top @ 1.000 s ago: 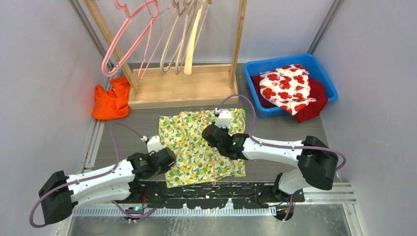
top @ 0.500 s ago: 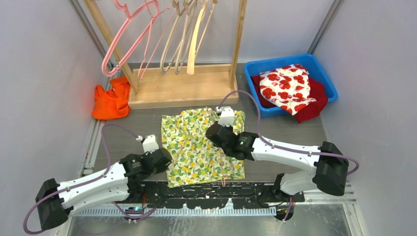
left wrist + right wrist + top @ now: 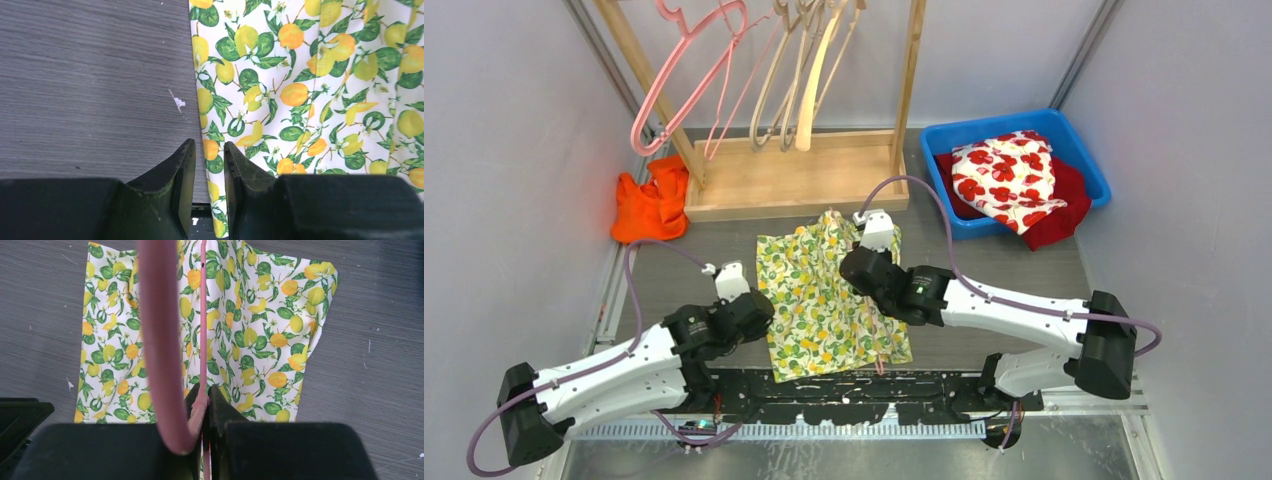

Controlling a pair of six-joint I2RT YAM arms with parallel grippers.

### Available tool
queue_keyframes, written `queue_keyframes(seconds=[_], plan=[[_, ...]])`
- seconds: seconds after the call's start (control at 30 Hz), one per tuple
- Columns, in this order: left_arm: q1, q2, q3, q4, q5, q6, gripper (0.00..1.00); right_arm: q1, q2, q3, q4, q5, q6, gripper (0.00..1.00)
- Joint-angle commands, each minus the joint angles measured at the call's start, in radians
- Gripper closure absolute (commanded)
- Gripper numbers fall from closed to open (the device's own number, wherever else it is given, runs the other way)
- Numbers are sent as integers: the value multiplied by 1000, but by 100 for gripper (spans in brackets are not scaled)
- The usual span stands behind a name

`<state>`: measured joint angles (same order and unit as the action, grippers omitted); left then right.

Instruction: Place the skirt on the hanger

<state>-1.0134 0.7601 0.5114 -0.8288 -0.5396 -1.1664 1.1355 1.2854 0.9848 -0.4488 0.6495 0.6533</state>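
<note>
The skirt (image 3: 829,300), white with a lemon print, is partly lifted off the grey table between the two arms. My right gripper (image 3: 862,272) hovers over its upper middle, shut on a pink hanger (image 3: 157,340). The hanger's thin bar (image 3: 203,315) runs across the skirt (image 3: 250,325), pinched between the jaws of the right gripper (image 3: 204,392). My left gripper (image 3: 760,308) sits at the skirt's left edge. In the left wrist view its jaws (image 3: 209,150) stand slightly apart, with the hem of the skirt (image 3: 310,75) showing in the gap below them.
A wooden rack (image 3: 794,175) with several hangers (image 3: 689,70) stands at the back. An orange cloth (image 3: 652,205) lies to its left. A blue bin (image 3: 994,118) at the back right holds a poppy-print cloth (image 3: 1009,175) over red fabric.
My left jaws have parted, loosening on the skirt's left edge. My right gripper has risen with the hanger, and the skirt has drawn in narrower.
</note>
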Motion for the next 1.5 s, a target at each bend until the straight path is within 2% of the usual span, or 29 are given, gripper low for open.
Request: queue_keyframes(seconds=[0.0, 0.43, 0.7, 0.9, 1.17, 1.47], plan=[[-2, 1, 55, -19, -49, 29, 72, 6, 45, 47, 58, 37, -9, 99], [-1, -10, 64, -33, -55, 40, 72, 6, 217, 17, 134, 44, 44, 99], [-1, -7, 63, -26, -57, 44, 73, 27, 211, 27, 160, 45, 34, 99], [-2, 12, 98, -15, -55, 72, 73, 52, 173, 88, 107, 71, 30, 99], [-1, 63, 266, -29, -44, 171, 71, 69, 95, 202, -33, 63, 20, 99], [-2, 141, 611, -86, -37, 339, 70, 68, -5, 370, -199, -3, -64, 99]])
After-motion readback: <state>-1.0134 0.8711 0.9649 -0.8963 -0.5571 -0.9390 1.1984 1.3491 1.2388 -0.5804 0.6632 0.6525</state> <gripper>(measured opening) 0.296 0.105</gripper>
